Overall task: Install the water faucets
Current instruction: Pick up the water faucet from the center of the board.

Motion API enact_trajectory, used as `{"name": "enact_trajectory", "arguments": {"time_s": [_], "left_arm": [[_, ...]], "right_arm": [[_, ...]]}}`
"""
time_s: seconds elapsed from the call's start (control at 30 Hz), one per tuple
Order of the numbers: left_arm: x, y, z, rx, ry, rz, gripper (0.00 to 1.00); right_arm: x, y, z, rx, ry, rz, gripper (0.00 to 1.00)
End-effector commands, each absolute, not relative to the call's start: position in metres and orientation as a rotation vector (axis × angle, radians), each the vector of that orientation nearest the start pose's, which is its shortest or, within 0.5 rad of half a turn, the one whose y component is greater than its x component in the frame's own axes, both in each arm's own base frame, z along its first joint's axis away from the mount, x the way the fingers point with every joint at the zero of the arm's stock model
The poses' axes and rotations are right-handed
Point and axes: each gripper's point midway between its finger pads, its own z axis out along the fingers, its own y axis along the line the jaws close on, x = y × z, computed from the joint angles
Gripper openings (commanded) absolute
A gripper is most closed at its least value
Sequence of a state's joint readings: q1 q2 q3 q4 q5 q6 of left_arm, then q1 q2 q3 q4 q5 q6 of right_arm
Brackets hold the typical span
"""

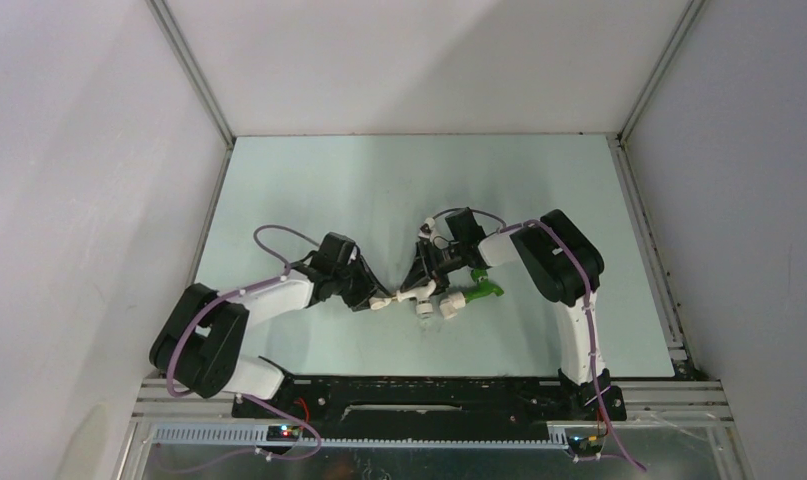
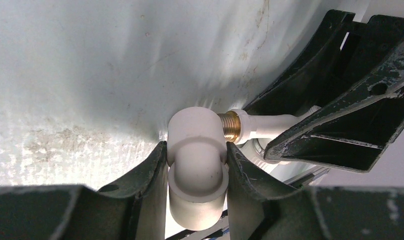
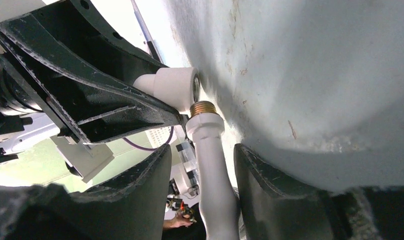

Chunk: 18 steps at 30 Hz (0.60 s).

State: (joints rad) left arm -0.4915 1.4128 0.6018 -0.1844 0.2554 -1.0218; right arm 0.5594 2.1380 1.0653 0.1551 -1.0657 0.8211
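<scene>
Left wrist view shows the left gripper (image 2: 195, 147) with its jaws pressed onto both sides of a white elbow fitting (image 2: 197, 170), holding it just off the counter (image 1: 309, 180). The white faucet (image 3: 215, 170) comes at that fitting from the right-arm side. Its long axis runs straight out between the jaws of the right gripper (image 3: 202, 150), and its brass thread (image 3: 204, 107) leads.

In the right wrist view the stem lies between the right jaws, but a gap shows on one side of it. I cannot tell whether they clamp it or only bracket it.

The thread tip is right at the rim of the fitting's side socket. It looks touching or nearly so, and it is not seated. From the right wrist it appears well off the centre of the opening.

My judgement is that the coming move depends on bringing the thread's axis in line with the socket before any push or twist. The right arm carries the faucet while the left steadies the fitting.

The green faucet (image 1: 487, 288) lies on the counter, on the far side of the right gripper from the fitting.
</scene>
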Motion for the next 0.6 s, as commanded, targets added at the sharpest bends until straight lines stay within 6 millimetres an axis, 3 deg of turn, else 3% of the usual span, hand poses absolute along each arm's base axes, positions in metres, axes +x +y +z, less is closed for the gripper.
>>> {"name": "enact_trajectory", "arguments": {"time_s": [0.0, 0.17, 0.3, 0.37, 0.47, 0.57], "left_arm": [[0.206, -0.194, 0.005, -0.709, 2.769, -0.701, 0.00], [0.212, -0.194, 0.007, -0.727, 2.754, -0.718, 0.00], [0.222, -0.189, 0.016, -0.734, 2.711, -0.730, 0.00], [0.230, -0.184, 0.027, -0.707, 2.678, -0.728, 0.00], [0.246, -0.176, 0.056, -0.592, 2.612, -0.697, 0.00], [0.265, -0.172, 0.103, -0.411, 2.507, -0.701, 0.00]], "right_arm": [[0.219, 0.334, -0.008, -0.046, 2.981, 1.664, 0.50], [0.217, 0.335, -0.010, -0.058, 2.987, 1.668, 0.30], [0.220, 0.335, -0.006, -0.080, 2.962, 1.678, 0.03], [0.227, 0.334, 0.001, -0.096, 2.923, 1.683, 0.00], [0.244, 0.330, 0.030, -0.128, 2.820, 1.686, 0.00], [0.259, 0.320, 0.075, -0.202, 2.685, 1.661, 0.00]]}}
